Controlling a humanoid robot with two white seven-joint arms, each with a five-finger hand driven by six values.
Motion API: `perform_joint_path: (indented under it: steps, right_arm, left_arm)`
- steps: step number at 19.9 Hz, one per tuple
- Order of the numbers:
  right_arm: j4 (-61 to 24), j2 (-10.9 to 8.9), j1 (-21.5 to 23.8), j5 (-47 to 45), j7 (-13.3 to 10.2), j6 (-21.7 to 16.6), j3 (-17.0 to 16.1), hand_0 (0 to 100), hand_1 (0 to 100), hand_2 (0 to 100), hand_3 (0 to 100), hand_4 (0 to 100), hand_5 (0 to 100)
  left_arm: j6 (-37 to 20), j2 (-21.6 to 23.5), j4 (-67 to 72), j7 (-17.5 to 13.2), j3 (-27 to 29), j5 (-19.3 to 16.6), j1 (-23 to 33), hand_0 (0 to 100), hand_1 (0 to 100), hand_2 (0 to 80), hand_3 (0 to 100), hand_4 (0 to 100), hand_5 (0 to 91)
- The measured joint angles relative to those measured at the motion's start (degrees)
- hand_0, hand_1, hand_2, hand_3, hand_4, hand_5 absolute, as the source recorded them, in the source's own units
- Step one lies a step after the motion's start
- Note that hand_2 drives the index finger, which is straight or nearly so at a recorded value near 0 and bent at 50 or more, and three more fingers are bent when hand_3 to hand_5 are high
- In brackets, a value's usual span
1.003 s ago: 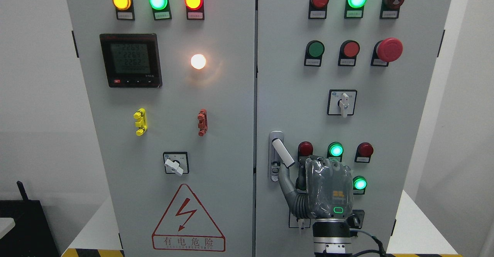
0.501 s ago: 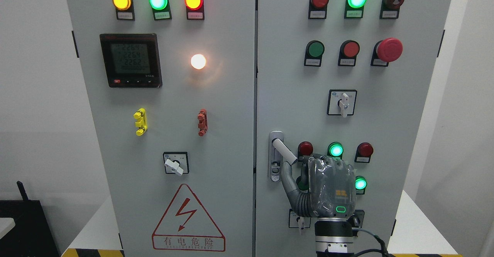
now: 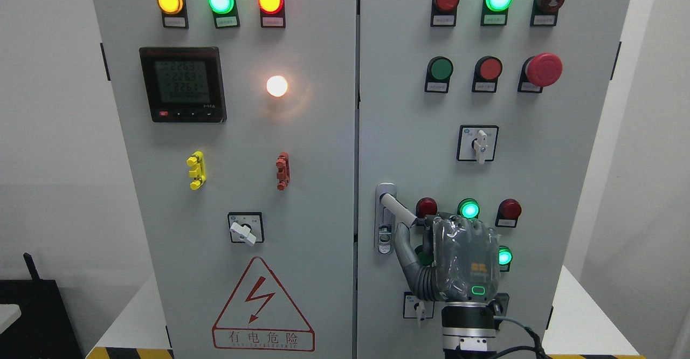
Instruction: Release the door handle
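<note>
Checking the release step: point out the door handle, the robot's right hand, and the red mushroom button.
door handle (image 3: pixel 395 207), head view, middle of the white lever.
right hand (image 3: pixel 466 264), head view, back of the hand.
red mushroom button (image 3: pixel 544 69), head view, centre of its cap.

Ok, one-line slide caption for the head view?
Right hand at the white lever door handle on the grey electrical cabinet's right door.

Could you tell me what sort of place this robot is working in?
Probably an industrial electrical room or training bay: a grey two-door metal control cabinet with coloured indicator lamps, a black digital power meter, a red triangular shock-warning sign and a red mushroom emergency-stop button.
</note>
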Motion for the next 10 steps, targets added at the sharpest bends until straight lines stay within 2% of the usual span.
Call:
perform_joint_path:
  steps: [10]
  right_arm:
    - [0.0,0.0,-0.14,0.09,-0.16,0.0,-0.36,57,37,100,100,100,98]
  left_arm:
    - [0.0,0.0,0.0,0.0,0.0,0.0,0.0,12,39,0.0,0,0,0.0]
